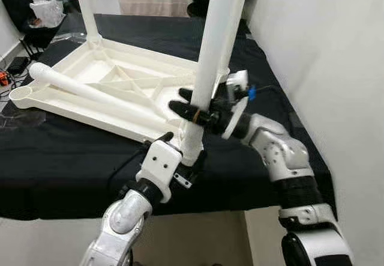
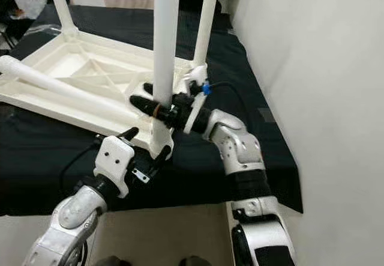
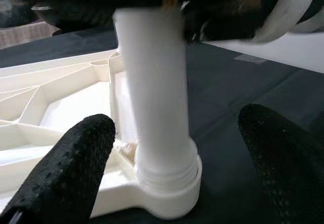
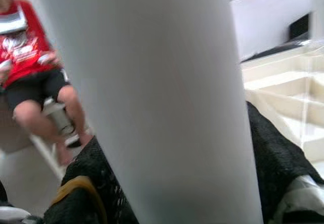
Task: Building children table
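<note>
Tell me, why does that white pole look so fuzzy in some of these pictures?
In the right wrist view the table leg sits right against the lens, so it is out of focus; in the left wrist view its upper part is soft while the left gripper fingers look sharper. The left eye view shows it fairly crisp.

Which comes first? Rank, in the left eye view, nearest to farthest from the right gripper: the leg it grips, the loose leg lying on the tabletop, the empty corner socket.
1. Upright leg, clamped in the right gripper.
2. Loose leg, lying across the upturned tabletop to the robot's left.
3. Empty corner socket, at the tabletop's near-left corner.
</note>
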Available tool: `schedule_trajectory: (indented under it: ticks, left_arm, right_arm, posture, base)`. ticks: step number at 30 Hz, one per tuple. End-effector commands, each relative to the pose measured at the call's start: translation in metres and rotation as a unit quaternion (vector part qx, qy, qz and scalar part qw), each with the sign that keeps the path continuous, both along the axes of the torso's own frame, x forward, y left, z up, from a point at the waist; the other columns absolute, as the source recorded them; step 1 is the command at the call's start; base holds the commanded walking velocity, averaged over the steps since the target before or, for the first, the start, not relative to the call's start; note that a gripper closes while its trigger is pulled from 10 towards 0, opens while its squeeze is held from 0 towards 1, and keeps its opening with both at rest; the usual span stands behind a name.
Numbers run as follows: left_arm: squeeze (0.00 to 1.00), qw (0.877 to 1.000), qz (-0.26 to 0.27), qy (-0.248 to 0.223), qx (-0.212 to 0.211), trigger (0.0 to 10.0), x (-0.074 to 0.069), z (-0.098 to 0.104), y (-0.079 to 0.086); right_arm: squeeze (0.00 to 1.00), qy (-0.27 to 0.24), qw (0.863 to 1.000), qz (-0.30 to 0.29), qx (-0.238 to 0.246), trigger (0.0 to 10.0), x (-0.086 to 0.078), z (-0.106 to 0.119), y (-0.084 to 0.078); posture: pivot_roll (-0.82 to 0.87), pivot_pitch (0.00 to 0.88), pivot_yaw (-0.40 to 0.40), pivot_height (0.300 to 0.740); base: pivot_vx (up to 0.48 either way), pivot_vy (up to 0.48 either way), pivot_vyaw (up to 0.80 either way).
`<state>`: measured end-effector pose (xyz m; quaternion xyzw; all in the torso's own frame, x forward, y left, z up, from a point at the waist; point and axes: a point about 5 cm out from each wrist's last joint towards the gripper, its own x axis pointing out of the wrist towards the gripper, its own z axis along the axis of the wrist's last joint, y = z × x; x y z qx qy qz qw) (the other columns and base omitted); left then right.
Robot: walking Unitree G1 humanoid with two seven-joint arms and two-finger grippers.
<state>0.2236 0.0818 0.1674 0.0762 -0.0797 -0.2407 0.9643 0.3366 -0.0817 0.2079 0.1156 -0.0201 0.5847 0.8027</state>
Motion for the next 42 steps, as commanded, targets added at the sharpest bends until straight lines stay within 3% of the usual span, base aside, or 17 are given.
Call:
schedule_trajectory:
  ticks: [1,2,3,16,17,18,20,21,22,27,29,30,33,34,38,39,42]
  left_arm:
    - [0.0,1.0,-0.005,0.003,-0.005,10.0,-0.001,-0.001,-0.003]
    - [0.0,1.0,-0.005,0.003,-0.005,10.0,-0.001,-0.001,-0.003]
    - [0.0,1.0,-0.005,0.003,-0.006,10.0,-0.002,-0.001,-0.003]
    - [0.0,1.0,0.004,0.004,-0.008,10.0,-0.002,-0.001,-0.002]
    - [0.0,1.0,0.004,0.003,-0.008,10.0,-0.002,-0.001,-0.002]
    - [0.0,1.0,0.004,0.003,-0.008,10.0,-0.002,-0.001,-0.002]
    - [0.0,1.0,0.004,0.002,-0.009,10.0,-0.001,-0.001,-0.002]
    - [0.0,1.0,0.004,0.002,-0.009,10.0,-0.001,-0.001,-0.002]
    - [0.0,1.0,0.004,0.002,-0.009,10.0,-0.001,-0.001,-0.003]
    - [0.0,1.0,0.005,0.002,-0.01,10.0,-0.002,-0.001,-0.002]
    - [0.0,1.0,0.005,0.003,-0.009,10.0,-0.002,-0.001,-0.002]
    - [0.0,1.0,0.006,0.003,-0.009,10.0,-0.002,-0.001,-0.002]
    - [0.0,1.0,0.006,0.003,-0.008,10.0,-0.001,-0.001,-0.002]
    - [0.0,1.0,0.006,0.003,-0.008,10.0,-0.001,-0.001,-0.001]
    - [0.0,1.0,0.006,0.003,-0.007,10.0,-0.001,-0.001,-0.001]
    - [0.0,1.0,0.006,0.003,-0.007,10.0,-0.001,-0.001,-0.002]
    - [0.0,1.0,0.006,0.002,-0.008,10.0,-0.001,-0.001,-0.002]
  right_arm:
    - [0.0,-0.009,1.0,0.013,-0.008,10.0,0.0,0.0,0.004]
    - [0.0,-0.009,1.0,0.013,-0.008,10.0,0.0,0.0,0.004]
    - [0.0,-0.01,1.0,-0.001,-0.022,0.0,0.009,-0.001,0.011]
    - [0.0,-0.013,0.963,-0.269,-0.03,0.0,0.04,0.009,0.013]
    - [0.0,0.002,0.927,-0.368,-0.076,0.0,0.046,-0.001,-0.001]
    - [0.0,0.002,0.927,-0.368,-0.076,0.0,0.046,-0.001,-0.001]
    - [0.0,0.036,0.831,-0.541,-0.126,0.0,0.046,-0.018,-0.034]
    - [0.0,0.036,0.831,-0.541,-0.126,0.0,0.046,-0.018,-0.034]
    - [0.0,0.057,0.789,-0.599,-0.128,0.0,0.042,-0.022,-0.044]
    - [0.0,0.079,0.719,-0.684,-0.091,0.0,0.032,-0.015,-0.048]
    - [0.0,0.08,0.718,-0.687,-0.078,0.0,0.031,-0.011,-0.043]
    - [0.0,0.085,0.72,-0.685,-0.069,10.0,0.032,-0.009,-0.036]
    - [0.0,0.079,0.749,-0.656,-0.052,10.0,0.036,-0.002,-0.022]
    - [1.0,0.071,0.765,-0.639,-0.033,10.0,0.037,0.003,-0.016]
    - [1.0,0.051,0.776,-0.629,-0.025,10.0,0.038,0.008,-0.013]
    - [0.0,0.035,0.806,-0.591,0.0,10.0,0.041,0.012,-0.013]
    - [0.0,-0.021,0.843,-0.538,0.002,10.0,0.042,0.022,-0.016]
  posture:
    - [0.07,0.069,-0.093,0.74]
    - [0.07,0.069,-0.093,0.74]
    - [0.08,0.07,-0.096,0.74]
    - [0.07,0.072,-0.097,0.74]
    - [0.06,0.072,-0.097,0.74]
    - [0.06,0.072,-0.097,0.74]
    - [0.06,0.072,-0.098,0.74]
    - [0.06,0.072,-0.098,0.74]
    - [0.06,0.074,-0.096,0.74]
    - [0.06,0.076,-0.099,0.74]
    - [0.06,0.075,-0.097,0.74]
    - [0.06,0.074,-0.097,0.74]
    - [0.06,0.073,-0.095,0.74]
    - [0.06,0.073,-0.095,0.74]
    - [0.06,0.07,-0.096,0.74]
    - [0.06,0.069,-0.099,0.74]
    - [0.06,0.071,-0.095,0.74]
  base:
    - [0.0,0.0,0.0]
    - [0.0,0.0,0.0]
    - [0.0,0.0,0.0]
    - [0.0,0.0,0.0]
    - [0.0,0.0,0.0]
    - [0.0,0.0,0.0]
    - [0.0,0.0,0.0]
    - [0.0,0.0,0.0]
    - [0.0,0.0,0.0]
    - [0.0,0.0,0.0]
    - [0.0,0.0,0.0]
    - [0.0,0.0,0.0]
    - [0.0,0.0,0.0]
    - [0.0,0.0,0.0]
    - [0.0,0.0,0.0]
    - [0.0,0.0,0.0]
    - [0.0,0.0,0.0]
